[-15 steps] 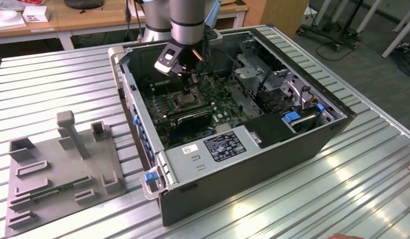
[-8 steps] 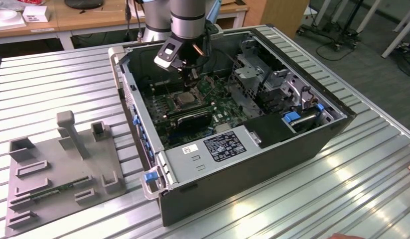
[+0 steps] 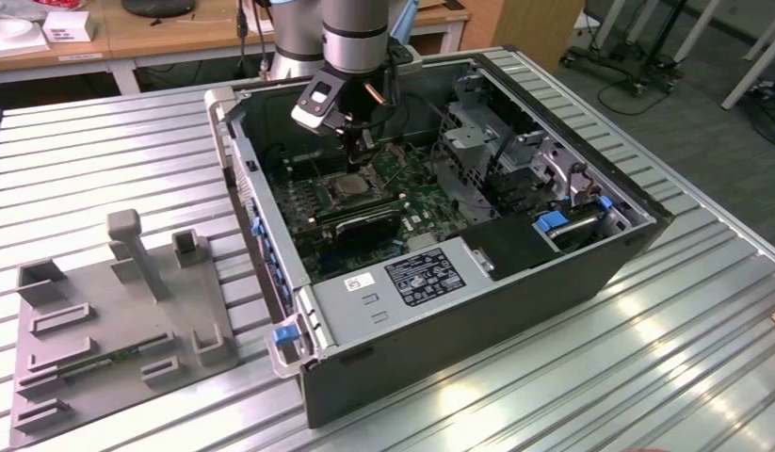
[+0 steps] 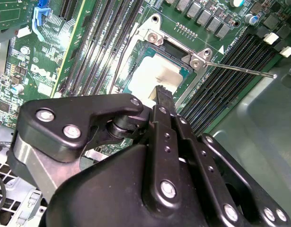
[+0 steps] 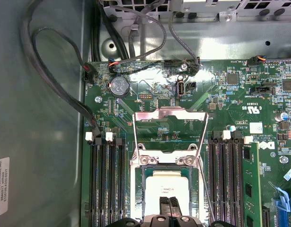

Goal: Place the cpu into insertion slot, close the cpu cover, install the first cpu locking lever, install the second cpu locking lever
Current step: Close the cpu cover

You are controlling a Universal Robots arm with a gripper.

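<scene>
The cpu [image 5: 166, 187], a silver-grey square, lies flat in the insertion slot [image 5: 138, 163] on the green motherboard; it also shows in the second wrist view [image 4: 157, 73]. The cpu cover [image 5: 171, 113], a silvery frame with a window, stands swung open at the slot's far side. A thin wire locking lever [image 4: 240, 68] sticks out free beside the slot. My gripper [image 5: 169, 204] hangs right over the cpu with its two fingers pressed together and nothing between them. In the exterior view the gripper [image 3: 353, 155] reaches down into the open case just above the slot [image 3: 349, 184].
Long black memory slots [image 5: 105, 184] flank the socket, with a green memory stick [image 5: 249, 189] on one side. Black cables [image 5: 50, 80] run along the case wall. A drive cage [image 3: 488, 141] fills the case at the exterior view's right. A grey fixture plate [image 3: 111, 320] lies on the table.
</scene>
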